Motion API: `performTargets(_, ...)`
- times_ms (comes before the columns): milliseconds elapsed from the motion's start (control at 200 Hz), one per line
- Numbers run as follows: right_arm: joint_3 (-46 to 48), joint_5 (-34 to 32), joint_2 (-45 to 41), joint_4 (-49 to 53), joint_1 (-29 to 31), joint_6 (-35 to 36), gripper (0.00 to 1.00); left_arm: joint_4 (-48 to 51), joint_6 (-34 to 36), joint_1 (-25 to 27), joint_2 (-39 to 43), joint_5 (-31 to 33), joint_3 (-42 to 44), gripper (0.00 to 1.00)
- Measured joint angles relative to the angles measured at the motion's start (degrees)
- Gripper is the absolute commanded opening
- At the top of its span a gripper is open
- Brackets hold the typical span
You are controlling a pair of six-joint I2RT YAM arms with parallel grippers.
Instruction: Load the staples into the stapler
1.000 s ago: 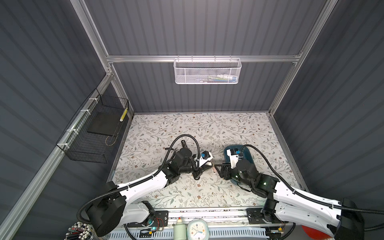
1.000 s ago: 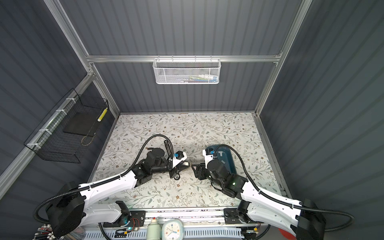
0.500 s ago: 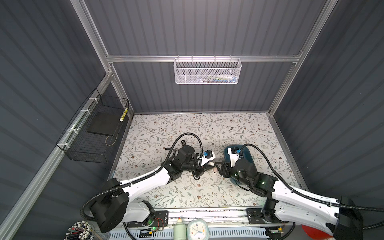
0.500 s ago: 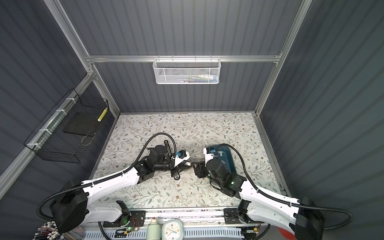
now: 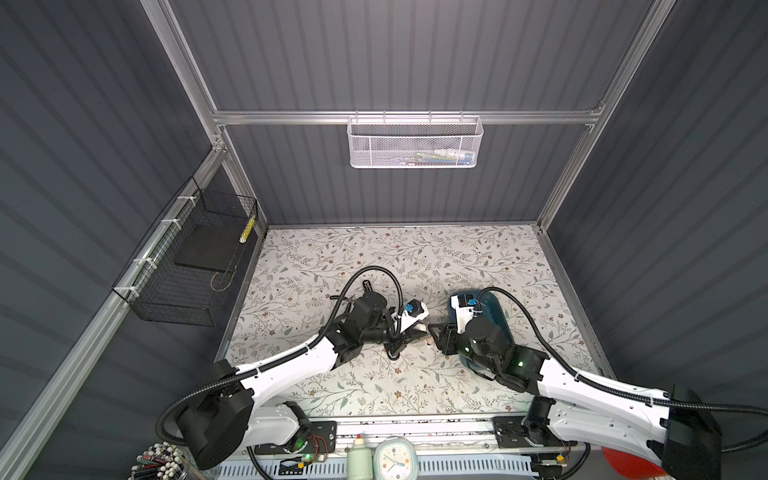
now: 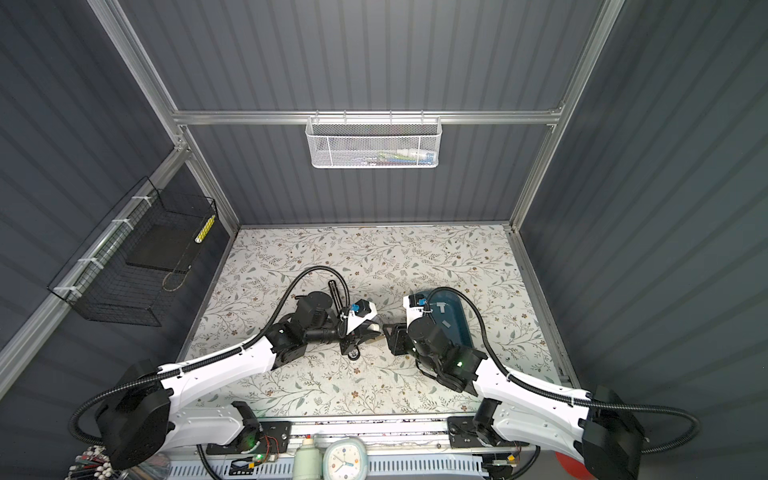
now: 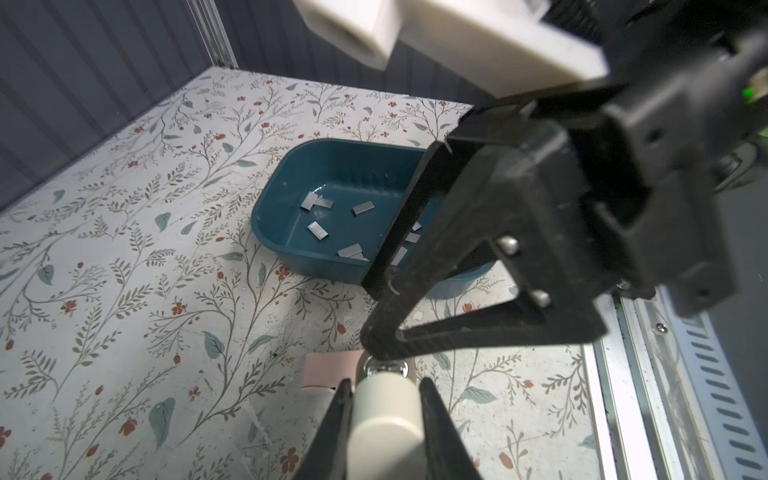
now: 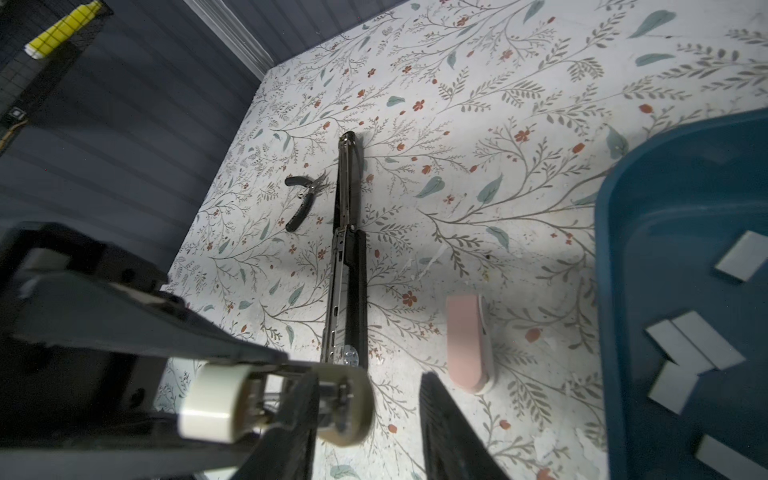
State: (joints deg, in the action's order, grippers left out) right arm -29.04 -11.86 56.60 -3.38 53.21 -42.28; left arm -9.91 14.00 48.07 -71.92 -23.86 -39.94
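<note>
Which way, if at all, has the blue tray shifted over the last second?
No. In both top views the blue tray lies on the same spot of the floral tabletop as before, no nearer the back wall.

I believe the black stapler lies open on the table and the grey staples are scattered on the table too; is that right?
Not quite: the staples lie inside the blue tray, as the left wrist view shows. The black stapler does lie open on the table.

The table (image 7: 124, 249) is white with green leaves and small red flowers. The tray (image 7: 332, 166) is dark blue, the staples (image 7: 318, 230) grey. There is a cream stapler (image 7: 386, 415), a pink stapler (image 8: 465, 345) and black pliers (image 8: 301, 203).
</note>
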Motion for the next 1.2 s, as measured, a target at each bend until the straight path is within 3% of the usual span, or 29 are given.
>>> performTargets(155, 0.0, -0.4, 1.1, 0.0, 0.0, -0.2, 0.4, -3.2, -1.2, 0.0, 3.5, -0.1, 2.1, 0.0)
performTargets(740, 0.0, -1.7, -0.2, 0.6, -0.3, 0.3, 0.42, -3.5, -2.6, 0.0, 3.1, -0.2, 2.2, 0.0)
performTargets(1201, 0.1, -1.5, -9.9, 3.9, 1.7, 3.9, 0.33, -4.7, -2.7, 0.0, 3.3, 0.0, 2.2, 0.0)
